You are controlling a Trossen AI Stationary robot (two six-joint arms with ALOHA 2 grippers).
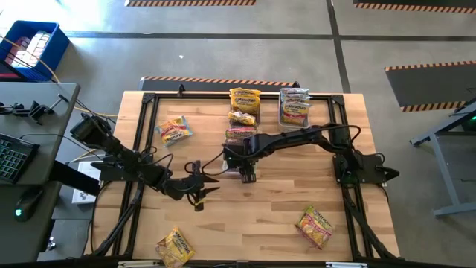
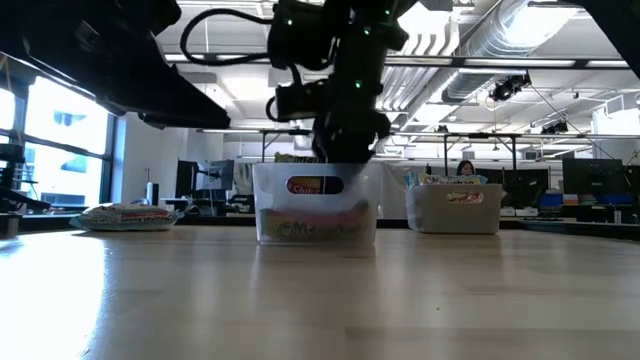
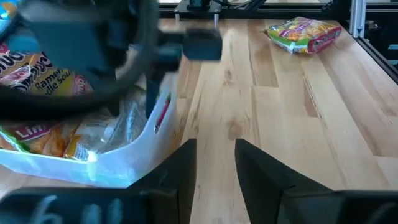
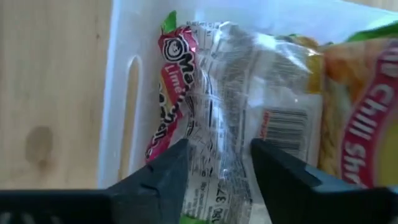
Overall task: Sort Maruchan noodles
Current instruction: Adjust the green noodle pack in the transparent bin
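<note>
A clear plastic bin (image 4: 121, 93) stands at the table's middle, holding several Maruchan noodles packets. My right gripper (image 4: 217, 152) hangs over its near end, pointing down, open. A packet lies just beneath it with its silvery back and barcode (image 4: 249, 106) up. My left gripper (image 3: 214, 149) hovers open and empty over bare table just left of the bin's near end (image 3: 143, 155). Loose packets lie flat on the table at the far left (image 1: 175, 130), near left (image 1: 175, 246) and near right (image 1: 316, 227). A second bin (image 1: 294, 106) at the far right also holds packets.
A black frame (image 1: 141, 149) runs along the table's edges. My right arm (image 1: 297, 138) stretches across the table's middle from the right. Bare wood lies between the bins and the near packets. A desk with a keyboard (image 1: 11, 156) stands left of the table.
</note>
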